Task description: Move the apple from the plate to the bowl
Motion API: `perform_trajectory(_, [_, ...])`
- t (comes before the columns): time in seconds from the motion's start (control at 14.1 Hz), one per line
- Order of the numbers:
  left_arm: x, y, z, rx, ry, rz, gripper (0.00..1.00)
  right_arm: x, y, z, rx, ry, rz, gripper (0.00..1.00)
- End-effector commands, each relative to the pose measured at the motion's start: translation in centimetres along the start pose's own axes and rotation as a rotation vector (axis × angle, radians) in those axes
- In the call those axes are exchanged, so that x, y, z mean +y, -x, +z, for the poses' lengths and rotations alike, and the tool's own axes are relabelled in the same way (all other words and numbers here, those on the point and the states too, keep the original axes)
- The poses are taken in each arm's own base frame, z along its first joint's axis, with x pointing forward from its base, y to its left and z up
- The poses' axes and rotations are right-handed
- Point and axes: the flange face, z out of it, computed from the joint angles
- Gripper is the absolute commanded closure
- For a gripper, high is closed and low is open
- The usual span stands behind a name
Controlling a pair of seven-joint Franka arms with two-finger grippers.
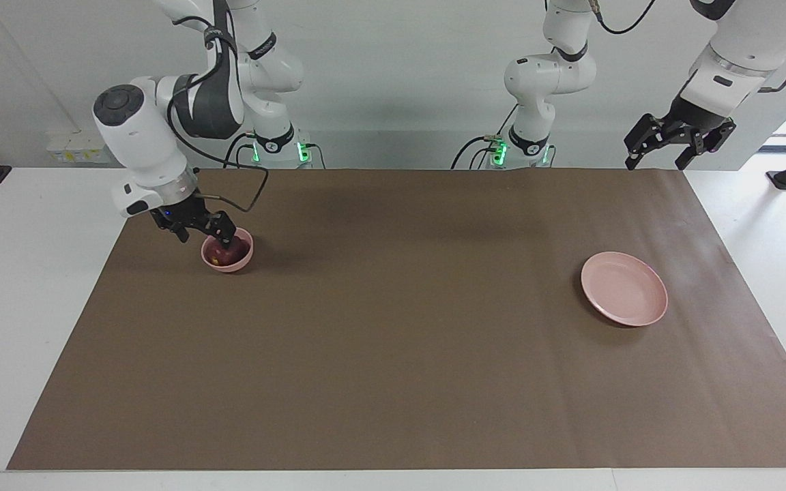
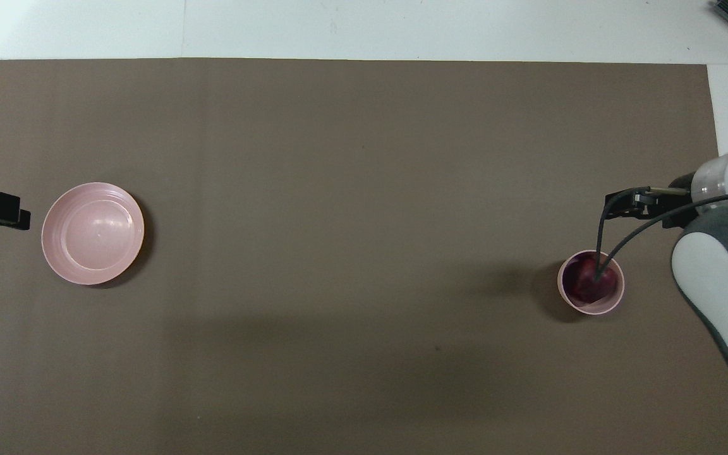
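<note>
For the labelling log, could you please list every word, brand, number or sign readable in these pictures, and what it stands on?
None can be read.
The apple, the bowl, the plate and the brown mat carry no writing.
The right arm shows no lettering in either view.
</note>
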Motion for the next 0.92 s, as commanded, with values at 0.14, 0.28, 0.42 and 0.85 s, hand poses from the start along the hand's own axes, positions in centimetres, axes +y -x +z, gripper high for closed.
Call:
perform_trajectory(0.14, [-0.3,0.4,-0.1,0.007,0.011,-0.014,0.00,0.4,-0.3,-7.3,-0.032,0.004,0.027,0.00])
perform_trajectory(0.28, [-0.3,0.4,-0.1,0.007,0.011,-0.011,0.00,0.7,0.5,-9.4,-0.072,0.016,0.043,0.00])
perform_trajectory(0.42, [-0.3,0.3,-0.1,0.012,0.011,-0.009,0.00,0.7,1.1,-12.0,-0.090,0.021,0.042,0.00])
perform_trajectory(0.85, [0.6,0.2,-0.1,0.014,0.010,0.008,0.00,0.3,0.6,-12.9,-0.046,0.027,-0.029,0.00])
